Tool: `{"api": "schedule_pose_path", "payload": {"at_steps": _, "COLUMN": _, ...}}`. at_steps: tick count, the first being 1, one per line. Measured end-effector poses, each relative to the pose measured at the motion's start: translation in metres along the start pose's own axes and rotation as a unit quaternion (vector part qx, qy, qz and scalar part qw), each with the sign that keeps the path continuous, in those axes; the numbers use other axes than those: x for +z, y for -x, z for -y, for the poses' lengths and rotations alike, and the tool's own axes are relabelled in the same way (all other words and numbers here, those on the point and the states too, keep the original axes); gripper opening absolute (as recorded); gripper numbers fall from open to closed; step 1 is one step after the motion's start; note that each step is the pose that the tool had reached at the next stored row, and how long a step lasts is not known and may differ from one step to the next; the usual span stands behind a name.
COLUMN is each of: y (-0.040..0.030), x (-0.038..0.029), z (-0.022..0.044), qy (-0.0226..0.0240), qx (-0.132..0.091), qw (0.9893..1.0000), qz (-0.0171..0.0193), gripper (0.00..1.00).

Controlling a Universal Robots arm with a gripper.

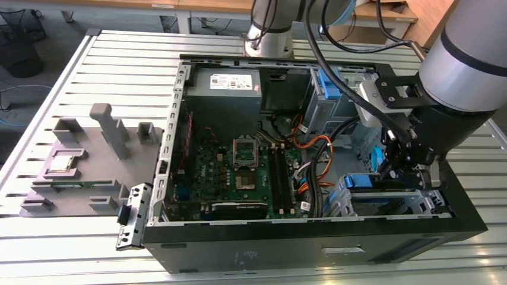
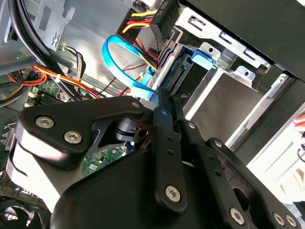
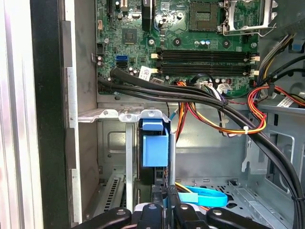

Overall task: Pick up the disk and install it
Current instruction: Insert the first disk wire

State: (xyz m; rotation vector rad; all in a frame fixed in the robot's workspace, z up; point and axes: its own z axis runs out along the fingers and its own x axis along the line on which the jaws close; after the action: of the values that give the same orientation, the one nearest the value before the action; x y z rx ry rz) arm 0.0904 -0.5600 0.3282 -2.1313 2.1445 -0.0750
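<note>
Disk (image 3: 155,145) sits on edge in the drive cage (image 3: 109,114) inside the open computer case (image 1: 317,249). Its bright blue frame end faces out in the first wrist view, w/ the grey cage walls close on both sides. In the exterior view the cage is in the case's corner at the exterior view's right, on the near side, and the gripper (image 1: 400,174) hangs right over the blue frame there. Fingers (image 3: 175,202) are drawn narrow, w/ barely a gap between them and their tips right at the disk's near edge. Can't tell whether they actually nip the frame or just rest against it. A flat blue cable (image 3: 205,196) loops along the case floor just beside the tips. Behind the cage lies the green mobo (image 3: 190,28), and a thick bundle of black cables (image 3: 167,93) crosses between the two, alongside orange and red wires (image 3: 238,126). The PSU (image 1: 230,83) is at the case's far end. Case rests on a slatted metal table (image 1: 47,249). Well apart, at the exterior view's left, is a grey fixture block (image 1: 103,127) w/ a small square silver chip (image 1: 65,161) seated in it.
</note>
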Motion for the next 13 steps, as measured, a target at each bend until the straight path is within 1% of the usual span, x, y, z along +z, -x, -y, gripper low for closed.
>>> {"api": "schedule_pose_path", "payload": {"at_steps": 2, "y": 0.0001, "x": 0.0007, "z": -0.0001, "qy": -0.0001, "qx": 0.0, "qw": 1.0, "qz": 0.0008, "gripper": 0.17}}
{"api": "schedule_pose_path", "payload": {"at_steps": 4, "y": 0.0, "x": 0.0005, "z": 0.0, "qy": 0.0, "qx": 0.0, "qw": 1.0, "qz": 0.0004, "gripper": 0.17}}
{"api": "schedule_pose_path", "payload": {"at_steps": 5, "y": 0.0, "x": 0.0002, "z": 0.0, "qy": 0.0, "qx": 0.0, "qw": 1.0, "qz": 0.0001, "gripper": 0.24}}
{"api": "schedule_pose_path", "payload": {"at_steps": 10, "y": 0.0, "x": 0.0, "z": 0.0, "qy": 0.0, "qx": 0.0, "qw": 1.0, "qz": 0.0001, "gripper": 0.24}}
{"api": "schedule_pose_path", "payload": {"at_steps": 13, "y": 0.0002, "x": -0.0038, "z": 0.0005, "qy": 0.0001, "qx": 0.0, "qw": 1.0, "qz": 0.0, "gripper": 0.24}}
